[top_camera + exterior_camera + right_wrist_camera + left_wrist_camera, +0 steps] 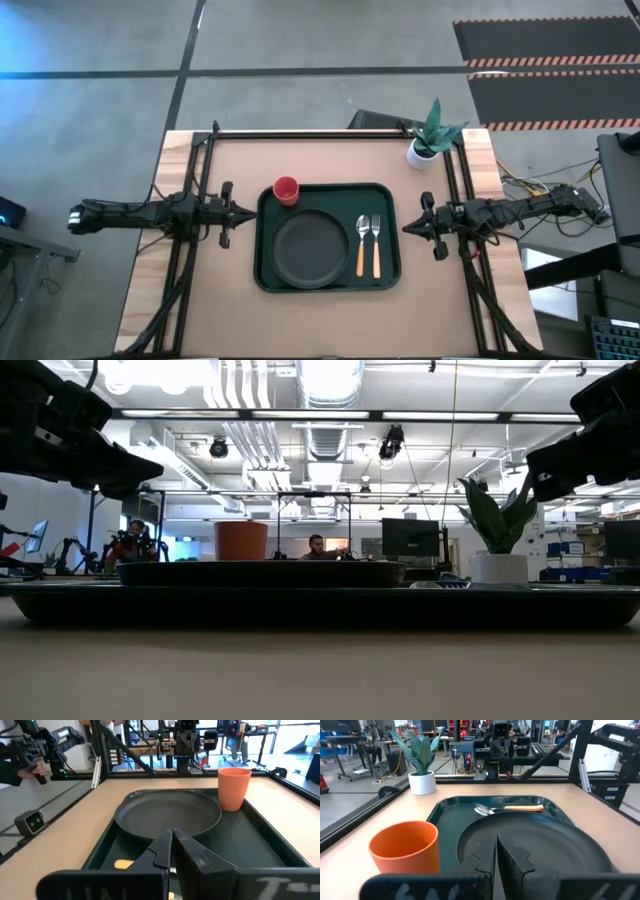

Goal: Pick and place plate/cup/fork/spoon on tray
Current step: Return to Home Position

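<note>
Tray (328, 282) loaded at frame centre, both arms parked beside it.
Plate (311, 249), cup (286, 189) upper left, spoon (361, 240) and fork (376, 240) right, all on it. Left gripper (250, 212) and right gripper (408, 227) clenched empty; potted plant (430, 135) upper right.

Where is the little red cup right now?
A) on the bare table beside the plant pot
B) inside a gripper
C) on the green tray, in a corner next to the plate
C: the cup stands upright in a corner of the tray, beside the plate, with no gripper on it.
</note>
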Tool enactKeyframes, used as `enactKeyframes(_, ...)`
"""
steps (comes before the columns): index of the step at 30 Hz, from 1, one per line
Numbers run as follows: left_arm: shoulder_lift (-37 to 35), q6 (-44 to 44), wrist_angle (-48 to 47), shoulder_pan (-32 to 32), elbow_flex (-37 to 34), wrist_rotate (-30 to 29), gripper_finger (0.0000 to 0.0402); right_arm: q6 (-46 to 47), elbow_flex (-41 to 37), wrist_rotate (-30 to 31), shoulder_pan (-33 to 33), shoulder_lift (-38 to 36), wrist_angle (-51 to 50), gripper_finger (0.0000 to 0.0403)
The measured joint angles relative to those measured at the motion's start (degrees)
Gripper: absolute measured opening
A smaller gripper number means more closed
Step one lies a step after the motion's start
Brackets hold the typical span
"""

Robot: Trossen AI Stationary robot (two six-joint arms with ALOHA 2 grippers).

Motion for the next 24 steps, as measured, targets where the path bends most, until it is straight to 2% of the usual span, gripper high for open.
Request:
enactKeyframes(6, 0.72, -0.15, 0.24, 0.00, 0.16, -0.30, 0.0000, -0.02, -0.04, -0.01, 0.00, 0.43, 0.85, 0.0009)
enactKeyframes(13, -2.11, 2.80, 0.59, 0.00, 0.31, -0.31, 0.0000, -1.29, 0.09, -0.26, 0.00, -4.35, 0.30, 0.0009)
enactKeyframes(18, -5.80, 3.33, -0.39, 0.02, 0.32, -0.17, 0.0000, -4.94, 3.70, 0.07, 0.02, -9.33, -8.41, 0.0009)
enactKeyframes(21, -7.44, 4.36, -1.52, 0.02, 0.50, 1.51, 0.0000, -4.19, 6.27, 0.11, 0.02, -9.51, -15.93, 0.0009)
enactKeyframes(24, -8.55, 6.95, -1.76, 0.07, 0.51, 1.68, 0.0000, -3.59, 8.18, 0.07, 0.02, -9.53, -18.49, 0.0009)
